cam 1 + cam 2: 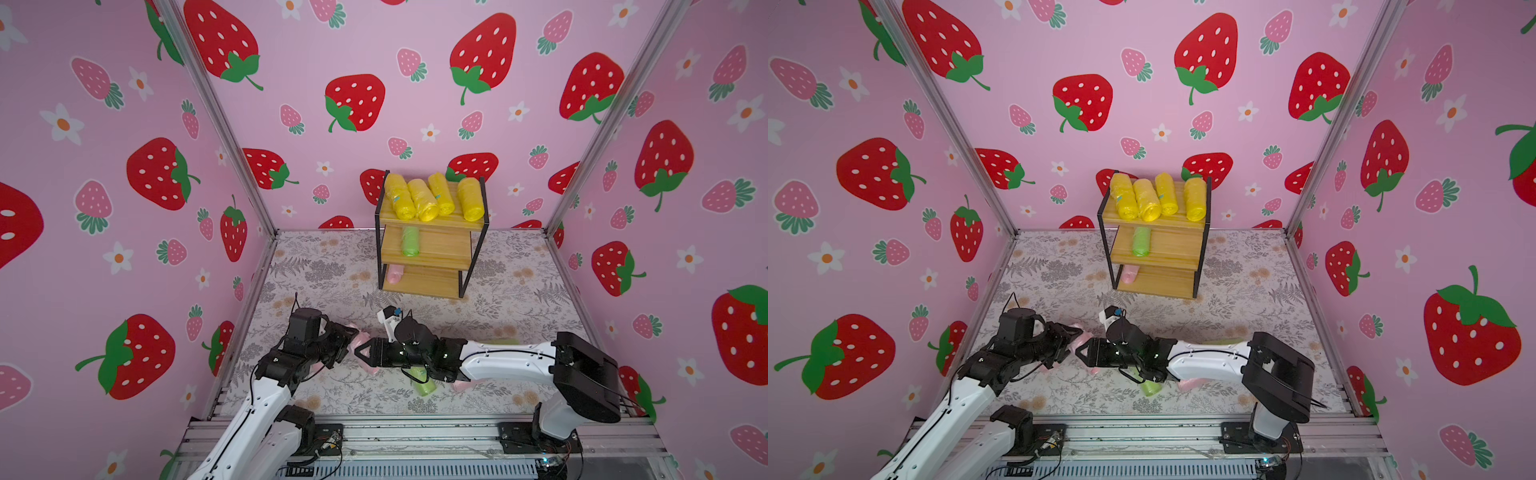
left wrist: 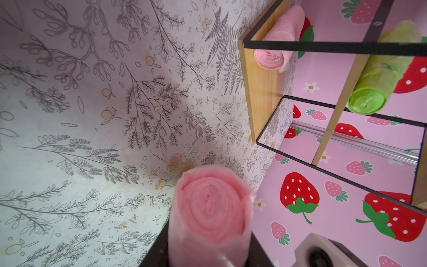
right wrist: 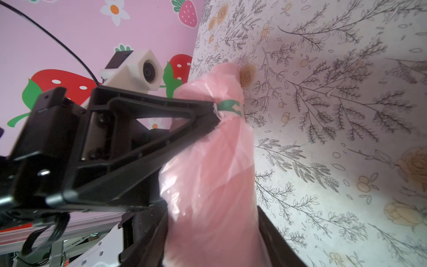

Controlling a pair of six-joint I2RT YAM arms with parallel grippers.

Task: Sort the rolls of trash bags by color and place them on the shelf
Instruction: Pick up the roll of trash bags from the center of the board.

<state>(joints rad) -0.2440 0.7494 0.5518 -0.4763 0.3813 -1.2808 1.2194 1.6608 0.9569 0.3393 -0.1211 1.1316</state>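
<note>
A pink roll of trash bags [image 1: 356, 343] [image 1: 1077, 345] hangs just above the table's middle, between my two grippers, which meet tip to tip. My left gripper [image 1: 353, 336] [image 2: 209, 254] is shut on it; the roll's spiral end [image 2: 210, 208] faces that wrist camera. My right gripper [image 1: 360, 353] [image 3: 212, 242] has both jaws pressed against the same roll [image 3: 212, 173], and the left gripper's finger [image 3: 150, 129] pinches it further along, at a green band. The shelf [image 1: 440, 249] [image 1: 1167, 249] [image 2: 261, 92] holds several yellow rolls [image 1: 424, 199] on top, one green roll [image 1: 410, 241] [image 2: 369, 99] in the middle and one pink roll [image 1: 395, 274] [image 2: 275, 57] at the bottom.
Loose rolls lie on the floral table under and round my right arm: a green one [image 1: 426, 388], a pink one [image 1: 461, 386] and another green one [image 1: 503, 341] behind the forearm. Strawberry-print walls close in three sides. An aluminium rail [image 1: 415, 432] runs along the front.
</note>
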